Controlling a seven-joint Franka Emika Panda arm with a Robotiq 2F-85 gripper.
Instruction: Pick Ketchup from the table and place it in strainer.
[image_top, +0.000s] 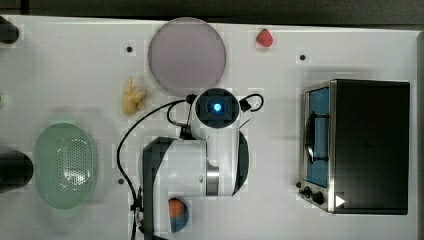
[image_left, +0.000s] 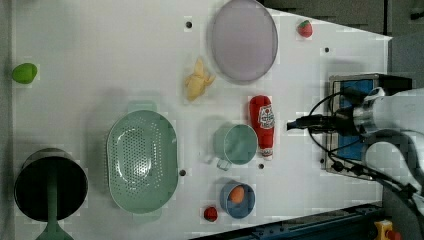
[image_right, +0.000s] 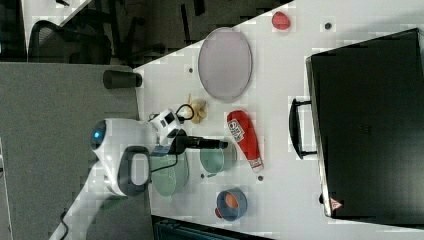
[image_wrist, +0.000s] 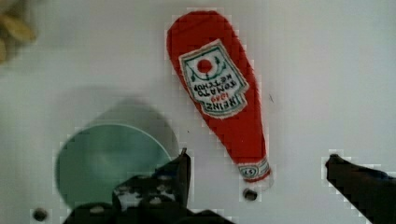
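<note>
The ketchup (image_left: 262, 125) is a long red bottle with a white label, lying flat on the white table between the green cup (image_left: 236, 145) and the oven. The wrist view shows the ketchup (image_wrist: 219, 88) with its cap end pointing toward my gripper (image_wrist: 257, 164). The gripper is open, with one dark finger (image_wrist: 180, 175) over the cup's rim and the other (image_wrist: 348, 173) far to the side. My gripper (image_left: 291, 125) hovers above the table near the bottle, holding nothing. The mint-green strainer (image_left: 142, 160) stands empty beyond the cup, toward the left view's left. My arm covers the bottle in the top view.
A purple plate (image_left: 244, 40), a yellow banana peel (image_left: 198, 80) and a strawberry (image_left: 305, 28) lie past the bottle. A blue bowl holding an orange ball (image_left: 237, 199) and a tiny red ball (image_left: 210, 214) sit near the table edge. The black toaster oven (image_top: 365, 145) stands at the top view's right.
</note>
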